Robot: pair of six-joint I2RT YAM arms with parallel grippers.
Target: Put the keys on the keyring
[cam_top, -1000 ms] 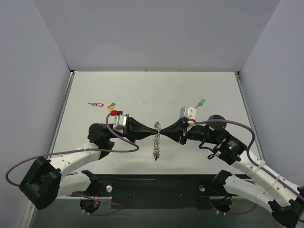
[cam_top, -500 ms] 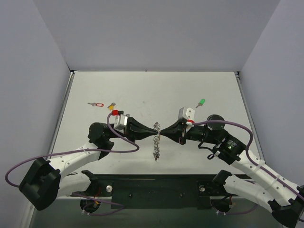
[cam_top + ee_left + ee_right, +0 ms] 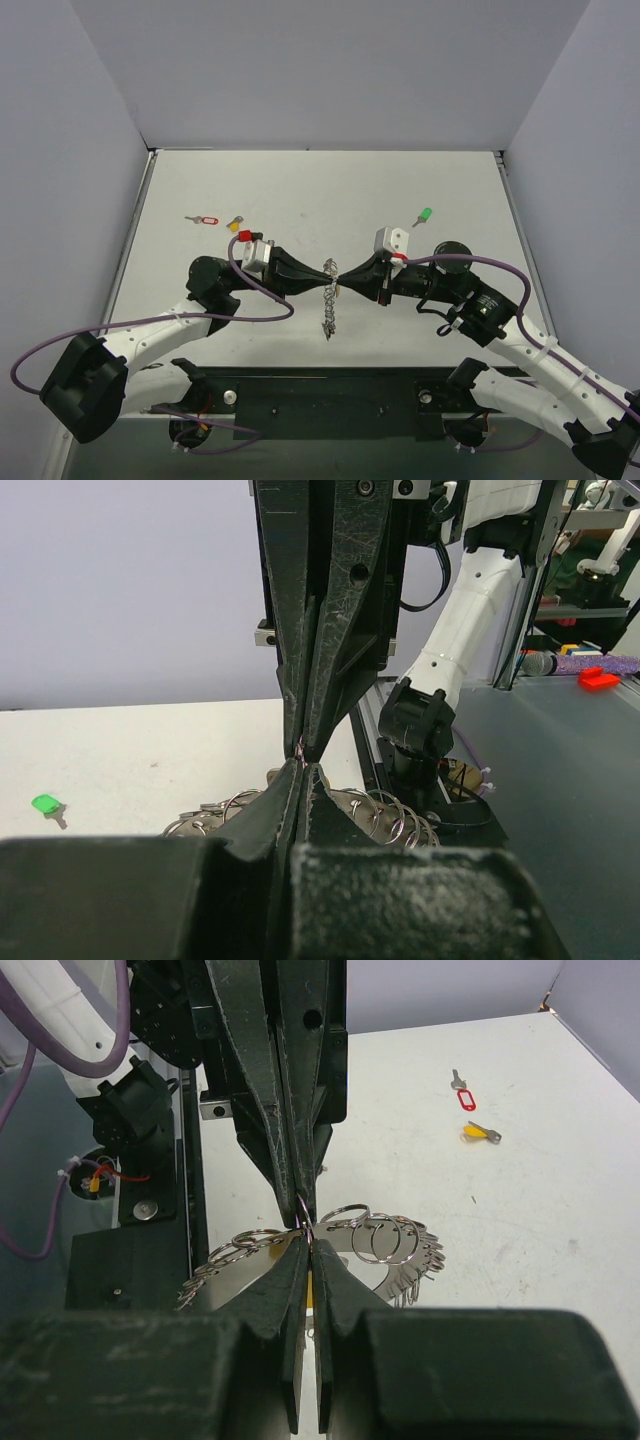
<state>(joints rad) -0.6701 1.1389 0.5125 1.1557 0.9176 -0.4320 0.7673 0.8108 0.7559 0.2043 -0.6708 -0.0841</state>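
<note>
Top external view: the left gripper (image 3: 322, 275) and right gripper (image 3: 343, 276) meet tip to tip at mid-table, both closed tight. Both pinch the keyring (image 3: 328, 308) at the same point, and the rest hangs down above the table. On the table (image 3: 300, 190) lie the green key (image 3: 424, 215) beyond the right gripper, and the yellow key (image 3: 236, 224) and red-tagged key (image 3: 205, 220) beyond the left — all well apart from the keyring.

White-shelled arms (image 3: 150, 335) carried black joints — purple cables (image 3: 121, 995) looped alongside; the left gripper (image 3: 324, 272) and right gripper (image 3: 342, 272) were black, tapered, scuffed.
</note>
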